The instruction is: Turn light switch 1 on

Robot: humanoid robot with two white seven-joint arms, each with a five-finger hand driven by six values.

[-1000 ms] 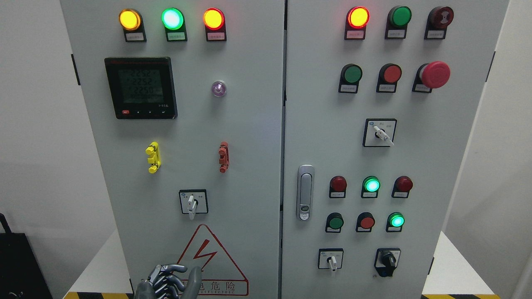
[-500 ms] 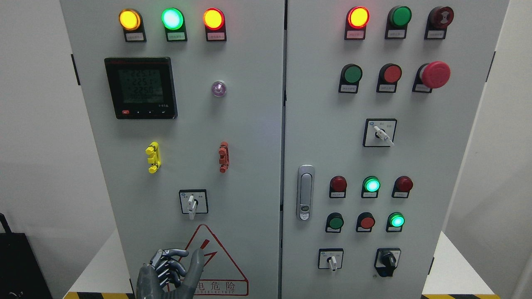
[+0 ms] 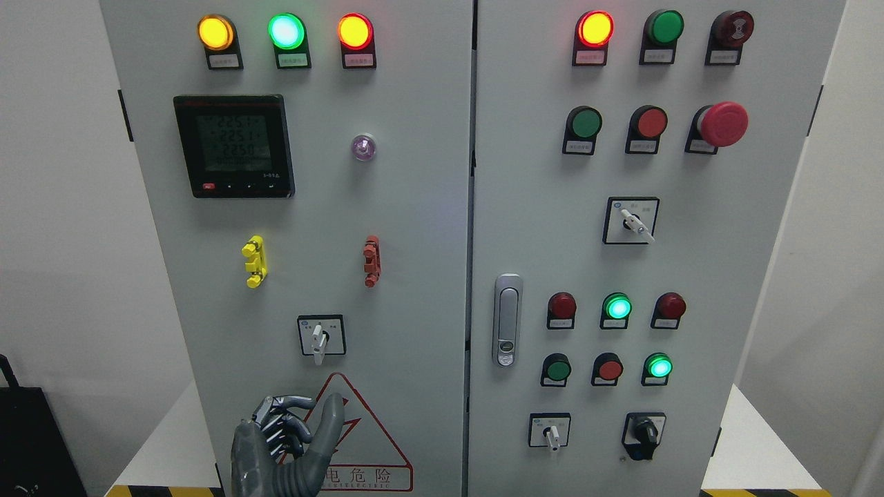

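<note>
A grey electrical cabinet (image 3: 414, 207) with two doors fills the head view. On its left door a white-handled rotary switch (image 3: 319, 338) sits in a black-framed square, its handle pointing straight down. My left hand (image 3: 298, 429) rises from the bottom edge just below that switch, in front of the red warning triangle (image 3: 359, 442). Its four fingers are curled into the palm and the thumb sticks up; it holds nothing and stays apart from the switch. Which control is light switch 1 I cannot tell; the labels are too small. The right hand does not show.
Lit lamps (image 3: 286, 31) line the top of both doors. A meter display (image 3: 235, 146), yellow (image 3: 254, 261) and red (image 3: 371, 261) clips, a door latch (image 3: 507, 321), a red mushroom button (image 3: 722, 124) and more rotary switches (image 3: 630, 222) (image 3: 551, 433) (image 3: 646, 433) stud the panel.
My left hand has risen from the bottom edge toward the rotary switch, thumb now over the warning triangle's left side. The switch handle has not moved.
</note>
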